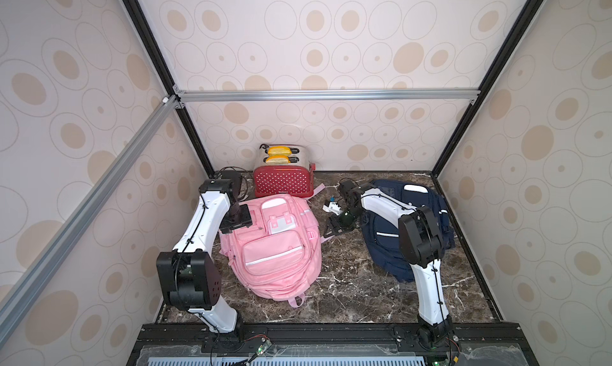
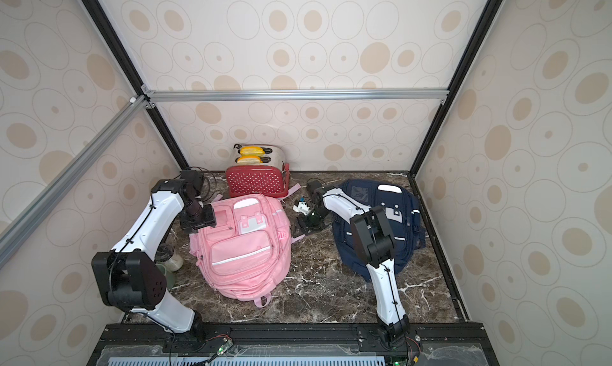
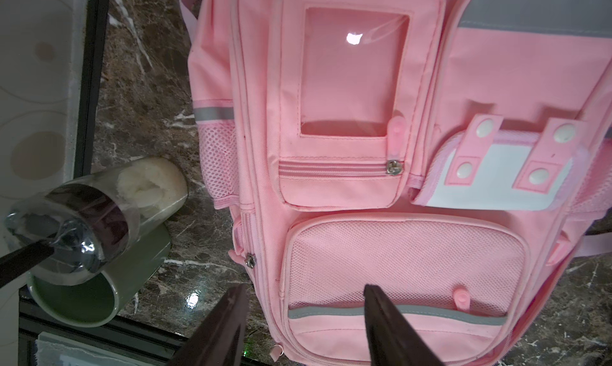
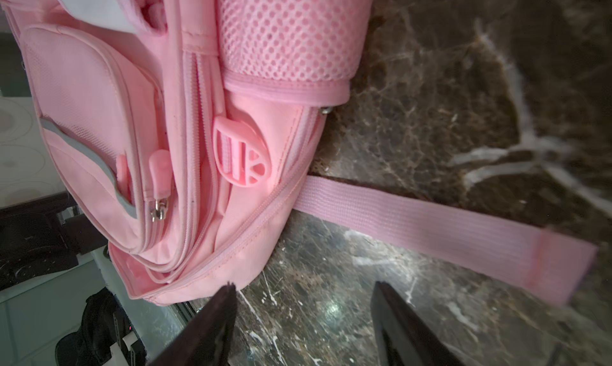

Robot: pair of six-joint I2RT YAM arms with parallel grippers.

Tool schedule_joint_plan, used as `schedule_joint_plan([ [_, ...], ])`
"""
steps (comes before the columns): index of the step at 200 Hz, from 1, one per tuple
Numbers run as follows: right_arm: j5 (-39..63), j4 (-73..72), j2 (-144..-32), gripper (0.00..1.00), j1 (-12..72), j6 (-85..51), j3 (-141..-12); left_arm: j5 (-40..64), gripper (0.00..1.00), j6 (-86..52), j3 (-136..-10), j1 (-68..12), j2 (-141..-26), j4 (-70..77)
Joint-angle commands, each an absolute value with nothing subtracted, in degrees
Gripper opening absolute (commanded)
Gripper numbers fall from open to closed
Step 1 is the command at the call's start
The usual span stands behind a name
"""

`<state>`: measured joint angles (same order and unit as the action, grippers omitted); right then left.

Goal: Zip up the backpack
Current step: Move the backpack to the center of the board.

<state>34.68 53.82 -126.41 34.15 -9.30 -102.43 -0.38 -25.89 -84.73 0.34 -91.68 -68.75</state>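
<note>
Pink backpack [image 1: 275, 245] lies flat on the left half of the surface [image 1: 347, 281], in front of a red toaster [image 1: 283, 179]. Over its left edge the left jaws stand apart, empty. The right jaws, also apart and empty, hover over bare marble just beside its right side.

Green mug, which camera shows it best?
The left wrist view: the green mug appears close and large, its rim visible. A top view shows only a sliver; the right wrist view misses it.
</note>
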Motion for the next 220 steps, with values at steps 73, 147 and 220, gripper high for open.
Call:
schedule_joint_plan([
  [73, 36.15, 59.55, -135.47, 0.71, 39.24, -10.25, -114.31, -1.76, 0.59, -24.41, -81.13, 1.22, -88.10, -67.34],
  [147, 34.08, 62.98, -139.65, 0.00, 39.08, -8.43, -116.46, -1.49, 0.59, -24.43, -81.54, 1.36, -88.36, -67.15],
  [220, 30.34, 59.11, -128.25, 0.00, 27.55, -2.02, -98.28, 0.73, 0.59, -23.91, -81.34, 1.43, -89.75, -65.75],
])
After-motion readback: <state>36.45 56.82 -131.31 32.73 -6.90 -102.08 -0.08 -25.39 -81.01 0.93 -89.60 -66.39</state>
